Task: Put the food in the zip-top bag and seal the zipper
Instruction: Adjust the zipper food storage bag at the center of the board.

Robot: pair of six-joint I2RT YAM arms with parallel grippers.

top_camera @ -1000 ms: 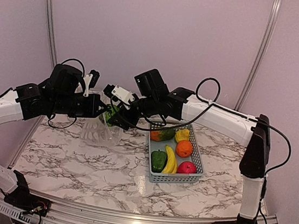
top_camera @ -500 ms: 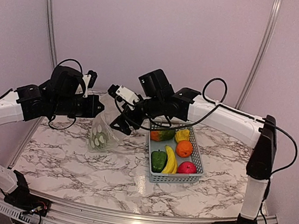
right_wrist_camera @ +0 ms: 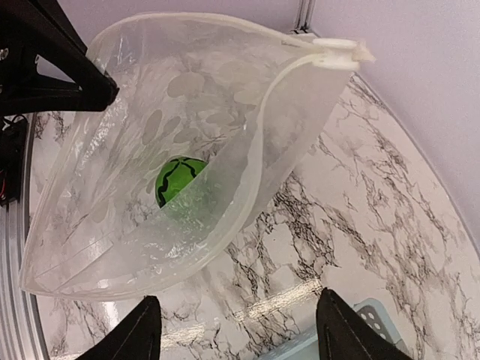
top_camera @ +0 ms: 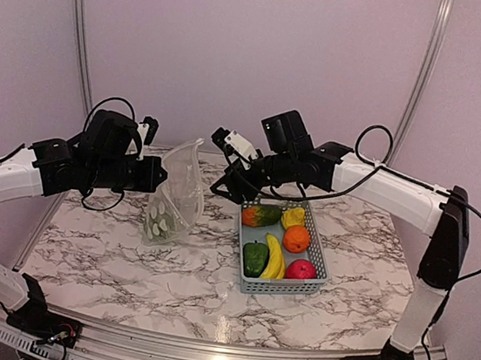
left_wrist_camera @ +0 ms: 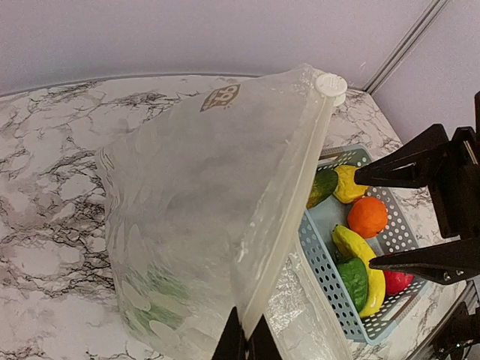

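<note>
On the left, the left gripper [top_camera: 151, 175] has its fingers pressed together on the mouth edge of the zip-top bag [top_camera: 177, 194], holding it up so that its dotted lower part rests on the marble table [top_camera: 125, 262] left of centre. The mouth gapes toward the right. The right wrist view looks straight into the bag and shows one round green piece [right_wrist_camera: 178, 178] lying low inside, so one item appears to be bagged. The zipper [left_wrist_camera: 289, 191] runs unjoined along the open lip, with a white tab at its far end. Just right of the bag, the right gripper [top_camera: 231, 186] hangs above the table between the bag and the basket [top_camera: 284, 287], fingers spread and holding nothing. Further right, the light-blue basket holds the rest of the food: an orange-and-green piece [top_camera: 261, 215] and a yellow piece [top_camera: 293, 215] at its far end, the orange [top_camera: 296, 238] in the middle, and the green pepper [top_camera: 255, 257], banana [top_camera: 275, 256] and red apple [top_camera: 301, 269] at its near end. By this count the task looks early: six pieces await transfer, and sealing has not begun.
</note>
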